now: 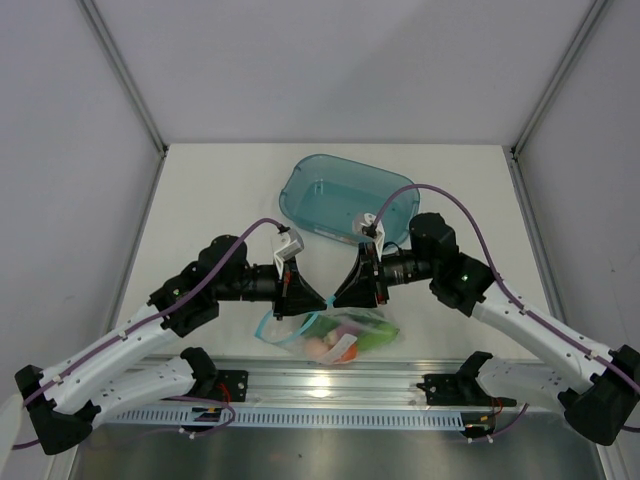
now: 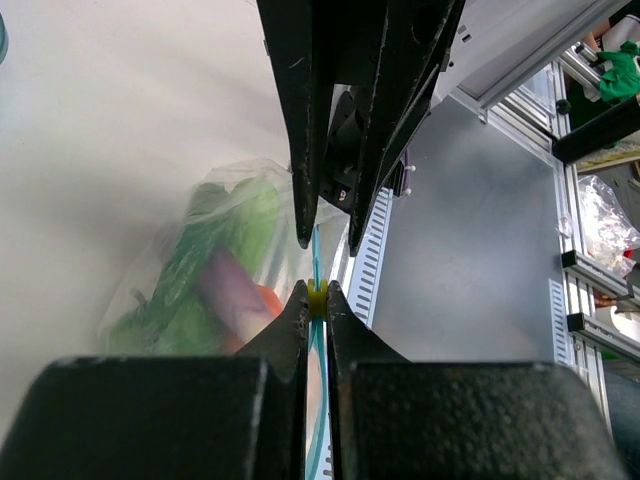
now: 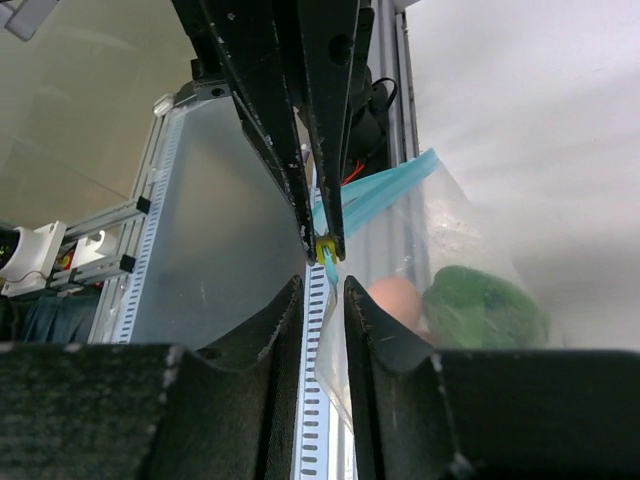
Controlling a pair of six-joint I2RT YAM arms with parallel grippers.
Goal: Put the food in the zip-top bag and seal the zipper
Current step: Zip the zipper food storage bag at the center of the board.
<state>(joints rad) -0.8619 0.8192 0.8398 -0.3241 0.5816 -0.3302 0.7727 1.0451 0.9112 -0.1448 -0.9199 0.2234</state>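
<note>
Teal zipper (image 3: 380,190) in left pincer (image 2: 316,290), right pincer (image 3: 322,283) seemingly ajar.

White-shelled links (image 1: 110,365) and black joint housings (image 1: 215,270) above the aluminium rail (image 1: 330,385); purple cables (image 1: 425,187) looping higher above it. Matt black wedge fingers (image 2: 300,120), scuffed, grainy at the root. Small green light (image 1: 463,268) above the rail's right end.

The left arm (image 1: 130,345) and right arm (image 1: 530,325) are angling inward, tips nearly meeting. The left gripper (image 2: 316,293) is pinching the zipper (image 3: 385,190) between closed jaws; the right gripper (image 3: 323,287) is holding its jaws slightly parted.
</note>
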